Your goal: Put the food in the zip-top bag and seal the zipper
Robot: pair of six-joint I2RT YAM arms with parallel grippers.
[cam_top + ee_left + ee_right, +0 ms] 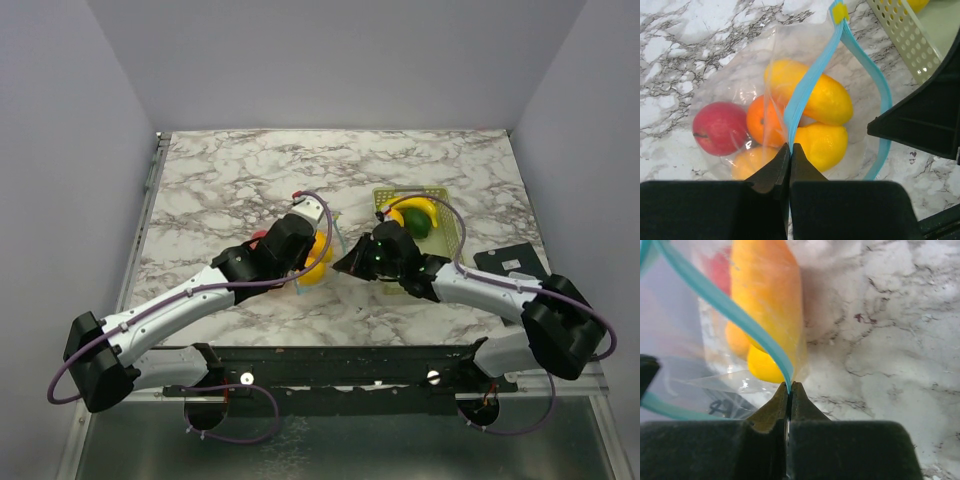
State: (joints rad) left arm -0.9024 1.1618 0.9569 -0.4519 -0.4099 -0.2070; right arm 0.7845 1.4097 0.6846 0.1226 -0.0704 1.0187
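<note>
The clear zip-top bag [740, 75] lies on the marble table between my two grippers. Inside it I see a red apple [720, 127], an orange [762, 122] and yellow lemons [825, 97]. The bag's mouth stands open, its light blue zipper [810, 82] split into two strips. My left gripper [790, 146] is shut on one zipper strip. My right gripper [790, 384] is shut on the other zipper strip [730, 307], with yellow fruit [767, 295] behind it. In the top view the left gripper [300, 235] and right gripper [350, 262] meet at the bag [318, 262].
A pale yellow-green slotted basket [450, 228] stands right of the bag, holding a yellow banana [418, 207] and a dark green piece [417, 225]. Its wall shows in the left wrist view [900, 30]. A black flat object [510, 265] lies at the right edge.
</note>
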